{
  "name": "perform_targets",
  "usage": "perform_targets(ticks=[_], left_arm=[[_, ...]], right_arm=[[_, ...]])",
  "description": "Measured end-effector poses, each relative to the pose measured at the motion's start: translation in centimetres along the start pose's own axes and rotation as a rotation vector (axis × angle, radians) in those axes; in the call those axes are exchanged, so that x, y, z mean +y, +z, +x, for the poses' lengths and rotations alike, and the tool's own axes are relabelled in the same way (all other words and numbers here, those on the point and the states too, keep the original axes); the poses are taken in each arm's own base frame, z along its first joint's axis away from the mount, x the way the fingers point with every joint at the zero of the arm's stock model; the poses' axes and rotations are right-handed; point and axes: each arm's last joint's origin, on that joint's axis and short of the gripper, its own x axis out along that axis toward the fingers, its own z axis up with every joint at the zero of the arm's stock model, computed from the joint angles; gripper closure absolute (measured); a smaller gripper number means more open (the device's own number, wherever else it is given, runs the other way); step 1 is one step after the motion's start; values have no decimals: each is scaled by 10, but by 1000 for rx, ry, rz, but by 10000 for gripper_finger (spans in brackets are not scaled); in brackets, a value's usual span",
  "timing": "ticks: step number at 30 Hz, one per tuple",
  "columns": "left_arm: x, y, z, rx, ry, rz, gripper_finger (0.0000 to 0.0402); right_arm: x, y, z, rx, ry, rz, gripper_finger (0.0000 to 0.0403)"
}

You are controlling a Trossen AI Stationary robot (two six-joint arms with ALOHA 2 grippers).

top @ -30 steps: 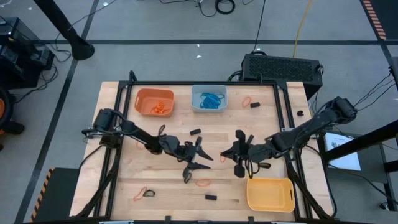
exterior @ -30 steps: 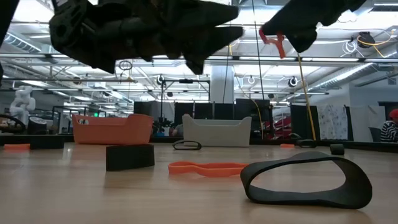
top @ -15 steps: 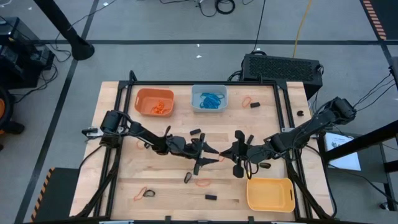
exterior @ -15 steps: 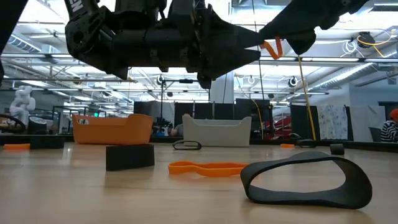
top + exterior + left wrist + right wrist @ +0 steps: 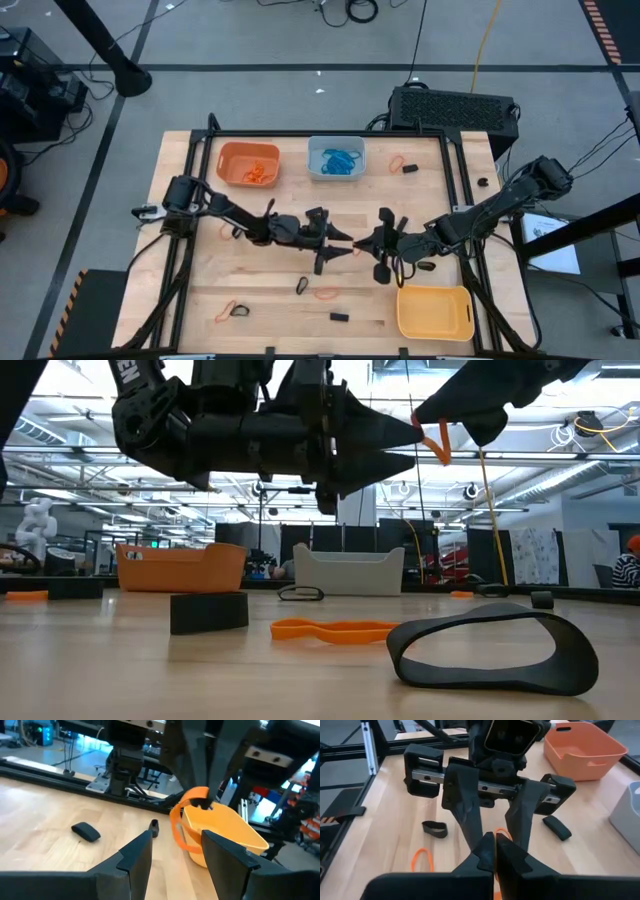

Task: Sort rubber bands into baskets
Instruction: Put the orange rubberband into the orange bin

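Observation:
An orange rubber band (image 5: pixel 186 822) hangs above the table's middle from my right gripper (image 5: pixel 493 844), which is shut on it. My left gripper (image 5: pixel 175 857) faces it, level and open; its two fingers stand on either side of the hanging band without visibly touching it. In the low view the band (image 5: pixel 437 442) dangles just off the left fingertips (image 5: pixel 412 432). At the far edge stand the orange basket (image 5: pixel 247 163), holding orange bands, and the pale blue-grey basket (image 5: pixel 336 158), holding blue ones. The yellow basket (image 5: pixel 434 312) stands near the front right. My right gripper pinches the orange band's top (image 5: pixel 204 795) between its two fingertips. The fingers come from the table's right, slanting a little downward. The band hangs slack below them as a loop, clear of the table.
Loose bands lie on the wood: an orange one (image 5: pixel 327 294) and a black one (image 5: pixel 302 286) near the front middle, an orange and black pair (image 5: pixel 232 310) at the front left, others (image 5: pixel 402 164) at the far right. A big black band (image 5: pixel 490 650) lies close to the low camera.
My left gripper has moved toward the table's right, up to the right gripper, and rolled about its own axis, so that its open fingers now flank the hanging orange band. The right gripper and the band have stayed put.

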Motion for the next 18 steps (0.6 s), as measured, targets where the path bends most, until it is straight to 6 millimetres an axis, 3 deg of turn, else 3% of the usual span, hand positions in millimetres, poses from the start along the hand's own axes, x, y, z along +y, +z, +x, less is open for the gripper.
perform_targets(ticks=[18], left_arm=[[7, 3, 0, 7, -37, -168, 224]], right_arm=[[-1, 0, 0, 1, -15, -21, 402]])
